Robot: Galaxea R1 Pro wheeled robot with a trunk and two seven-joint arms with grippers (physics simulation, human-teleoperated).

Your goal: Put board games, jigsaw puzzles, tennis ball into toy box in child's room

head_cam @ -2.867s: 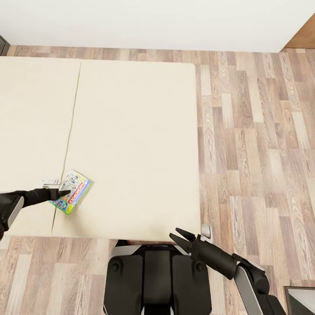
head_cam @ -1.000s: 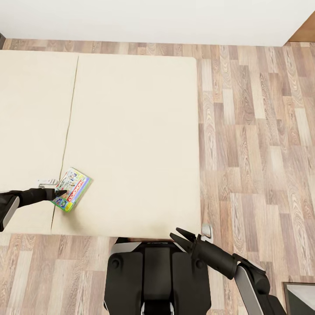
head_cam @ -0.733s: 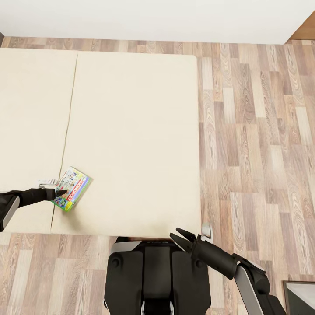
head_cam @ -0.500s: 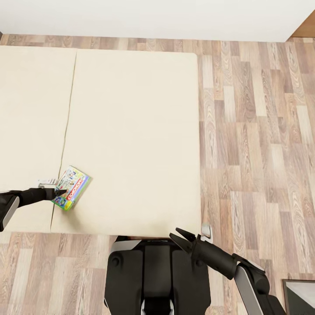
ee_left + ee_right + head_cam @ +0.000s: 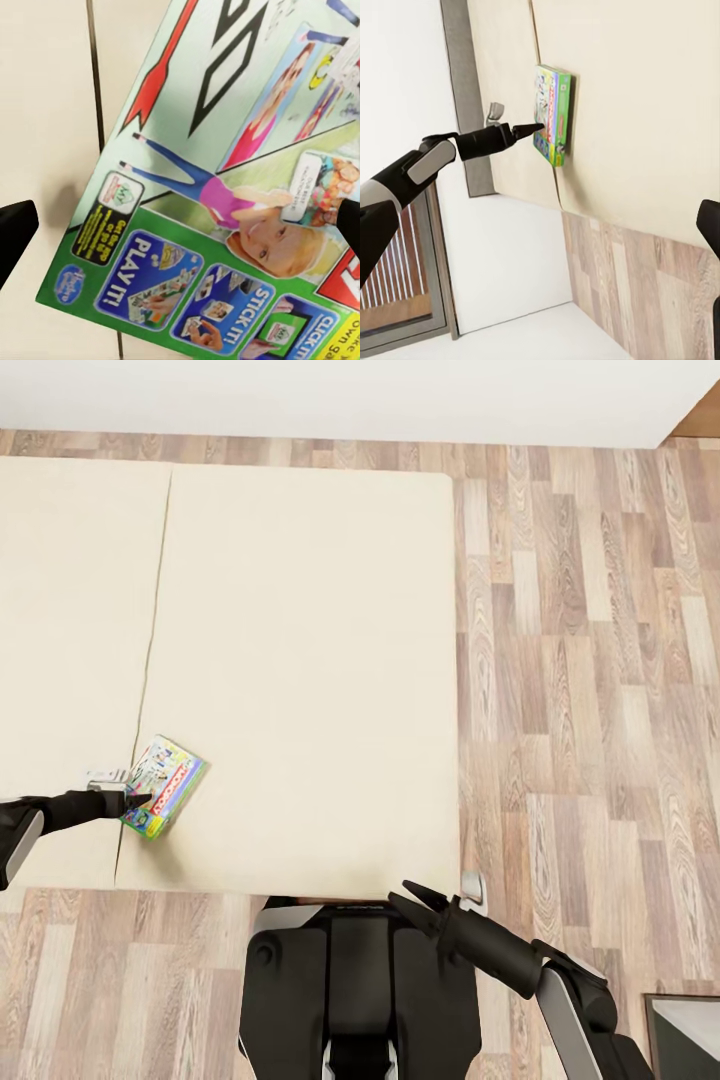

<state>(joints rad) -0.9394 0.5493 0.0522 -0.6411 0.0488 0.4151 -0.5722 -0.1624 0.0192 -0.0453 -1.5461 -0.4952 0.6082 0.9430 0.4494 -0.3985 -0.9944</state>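
Monopoly board game (image 5: 163,786) lies flat on the bed (image 5: 300,660), near its front edge, right beside the seam between the two mattress halves. Left gripper (image 5: 140,798) is at the box's near-left edge; in the left wrist view its fingers (image 5: 13,232) sit wide, straddling the printed lid, nothing clamped yet. Right gripper (image 5: 412,903) hangs over the robot's trunk, fingers spread, empty. Judgement: box is light, stiff cardboard, glossy lid, so likely slippery on the faces. Flat on a soft mattress means little gap underneath; best hold is across the short width or by pinching one edge, top and bottom face. The lid may slide off if gripped by the lid alone. Mattress give should help a finger get under.
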